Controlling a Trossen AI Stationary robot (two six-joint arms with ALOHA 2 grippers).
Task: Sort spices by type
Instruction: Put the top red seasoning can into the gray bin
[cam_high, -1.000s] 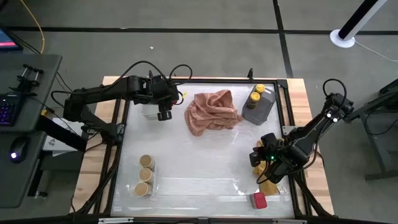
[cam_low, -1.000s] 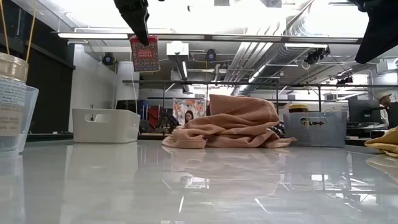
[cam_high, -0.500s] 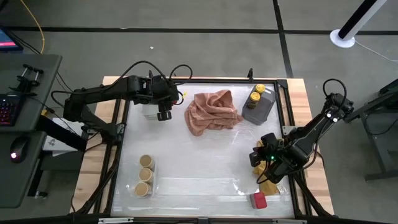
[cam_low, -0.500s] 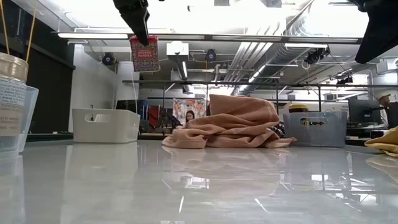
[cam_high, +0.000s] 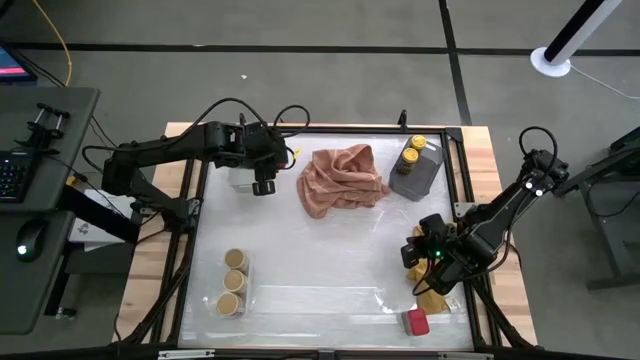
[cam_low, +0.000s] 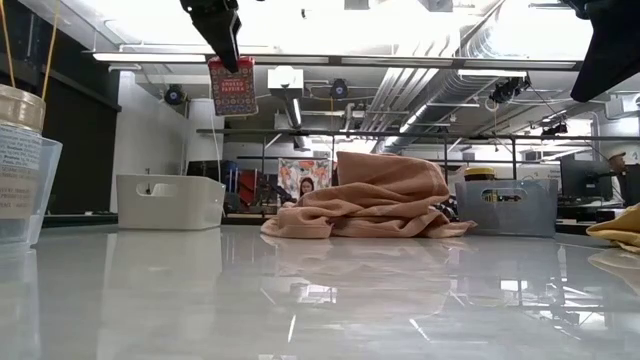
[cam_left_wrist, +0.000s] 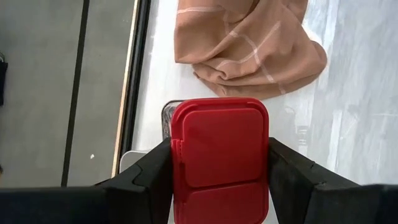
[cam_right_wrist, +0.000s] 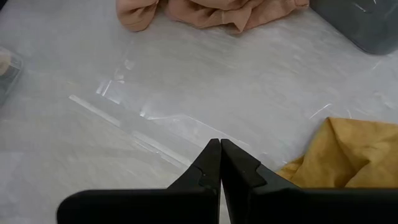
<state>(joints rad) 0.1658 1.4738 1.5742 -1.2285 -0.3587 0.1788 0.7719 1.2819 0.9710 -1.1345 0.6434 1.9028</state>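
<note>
Holding: left gripper (cam_left_wrist: 219, 186) clamps a red spice box (cam_left_wrist: 219, 158) between both fingers, up in the air over the white bin (cam_high: 240, 180) at the table's far left.
Same box, low view: red spice box (cam_low: 231, 86) hangs from the left gripper (cam_low: 226, 52) well above the white bin (cam_low: 170, 201).
Right gripper: right gripper (cam_right_wrist: 219, 163) has its fingers pressed together with nothing between them, well above the table near the yellow cloth (cam_right_wrist: 343, 152) at the near right.
Tan-lidded jars: three (cam_high: 234, 281) in a row inside a clear tray (cam_high: 246, 300) at the near left.
Yellow-lidded jars: two (cam_high: 412, 150) in the grey tray (cam_high: 428, 172) at the far right.
Second red box: second red box (cam_high: 416, 321) stands on the table at the near right edge, just beside the yellow cloth (cam_high: 434, 298).
In the way: pink cloth (cam_high: 342, 178) lies bunched between the white bin and the grey tray.
Hidden: the right arm covers much of the yellow cloth from above; the held box blocks the left wrist camera's sight of most of the bin; in the low view the pink cloth (cam_low: 375, 196) screens the table behind it.
Cut off: one tan-lidded jar (cam_low: 22, 160) shows only partly at the low view's edge.
Room: a person (cam_low: 306, 186) shows far behind the table.
</note>
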